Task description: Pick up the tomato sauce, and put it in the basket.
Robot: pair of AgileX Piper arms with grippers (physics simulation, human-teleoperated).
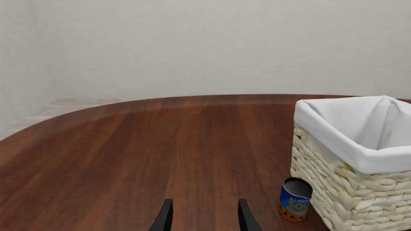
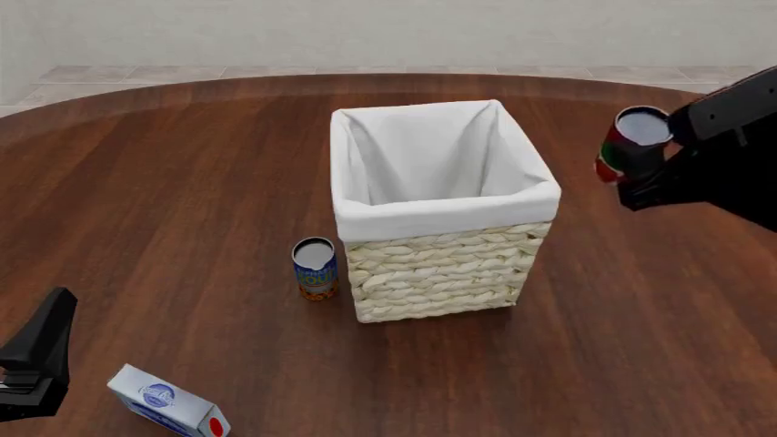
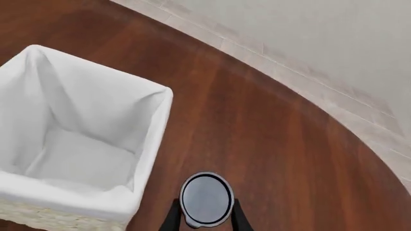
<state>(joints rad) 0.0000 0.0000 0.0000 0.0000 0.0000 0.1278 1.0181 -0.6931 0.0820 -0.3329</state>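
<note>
The tomato sauce (image 2: 629, 146), a small can with a red label, a green band and a silvery top, hangs in the air to the right of the basket (image 2: 443, 214), held by my right gripper (image 2: 634, 173), which is shut on it. In the right wrist view the can's top (image 3: 206, 198) sits between the fingers, with the basket's white lining (image 3: 83, 139) beside it. The tall cream wicker basket stands mid-table and is empty. My left gripper (image 1: 204, 219) is open and empty, low at the near left (image 2: 36, 360).
A blue-and-orange can (image 2: 315, 268) stands against the basket's left side; it also shows in the left wrist view (image 1: 295, 199). A small white-and-blue carton (image 2: 164, 401) lies at the near left by the left arm. The brown table's far edge (image 2: 388, 80) curves behind the basket.
</note>
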